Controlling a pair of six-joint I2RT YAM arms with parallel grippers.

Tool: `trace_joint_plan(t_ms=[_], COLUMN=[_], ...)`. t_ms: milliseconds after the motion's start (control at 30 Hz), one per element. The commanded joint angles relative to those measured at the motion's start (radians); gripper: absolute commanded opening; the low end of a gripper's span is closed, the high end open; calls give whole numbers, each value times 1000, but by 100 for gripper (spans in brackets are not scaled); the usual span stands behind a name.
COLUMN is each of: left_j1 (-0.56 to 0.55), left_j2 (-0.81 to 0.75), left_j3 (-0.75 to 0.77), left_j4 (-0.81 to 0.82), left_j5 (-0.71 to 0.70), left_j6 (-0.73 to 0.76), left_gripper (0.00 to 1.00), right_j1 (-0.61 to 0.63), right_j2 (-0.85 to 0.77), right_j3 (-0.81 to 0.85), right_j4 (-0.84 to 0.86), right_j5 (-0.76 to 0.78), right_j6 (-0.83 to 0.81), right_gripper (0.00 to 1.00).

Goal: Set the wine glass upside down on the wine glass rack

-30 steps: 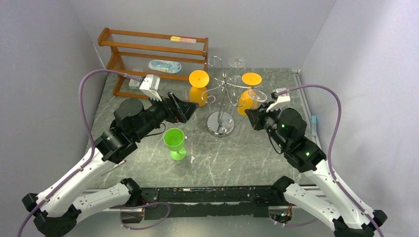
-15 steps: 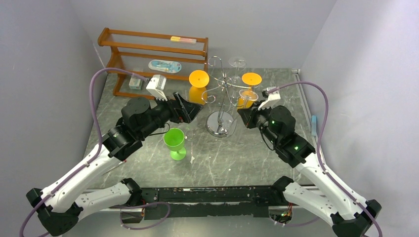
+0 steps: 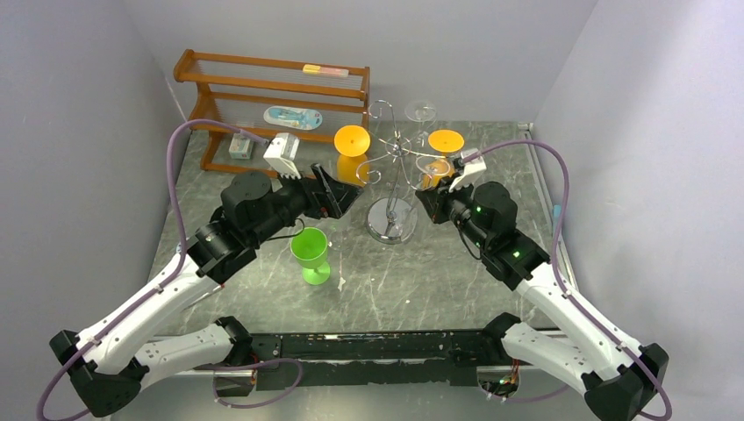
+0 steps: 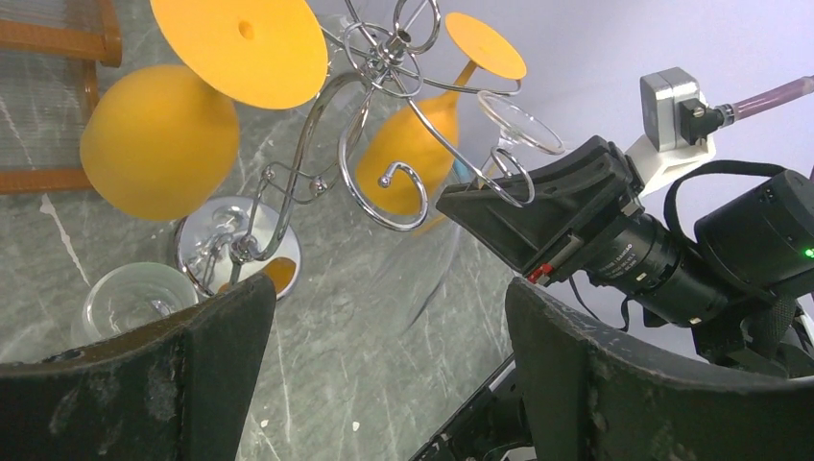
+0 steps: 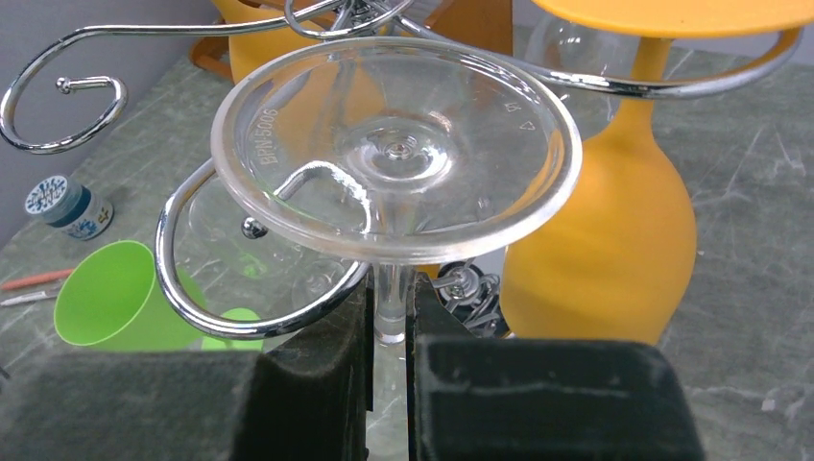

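While the left hand (image 3: 340, 191) hovers over the counter (image 3: 439, 281) with its jaws spread wide and nothing between them, it plays no part in the step in hand. It stands just left of the wine glass rack (image 3: 391, 221), above and beyond the green cup (image 3: 309, 248). The rack stands upright at mid-counter. Two orange glasses already hang from it upside down, one on the left side (image 3: 352, 151) and one on the right (image 3: 441, 153).

To the right of the central post, the wine glass (image 5: 395, 149) is at the rack, inverted, with its round foot uppermost and its bowl below. The right hand (image 5: 390, 375) is closed narrowly on the stem just under the foot. In the right wrist view, one curled arm (image 5: 192, 298) of the rack lies just left of the stem beneath the foot. Whether the foot already bears on the wire cannot be told.

Judged step: insertion of the stem into the curl, with the stem still outside. The task appears mostly done but not released.

The next move calls for the following:
1. Bring the stem inside the curl.
2. Lower the glass until the foot rests on the wire.
3. Open the right hand only a little, then draw it back clear of the hanging bowl and the neighbouring orange glass.
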Motion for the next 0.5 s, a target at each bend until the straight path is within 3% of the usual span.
trace_joint_plan(t_ms=[0, 467], left_j1=[-7, -7], left_j2=[9, 35], left_j3=[-8, -6], left_j4=[19, 23], left_j5=[21, 10], left_j6=[-1, 0], left_gripper=[93, 94], right_j1=[-14, -23], right_j2=[7, 41], right_j3=[-1, 13], right_j4=[76, 96], right_j5=[-107, -230], right_j6=[-66, -105], right_gripper=[0, 0])
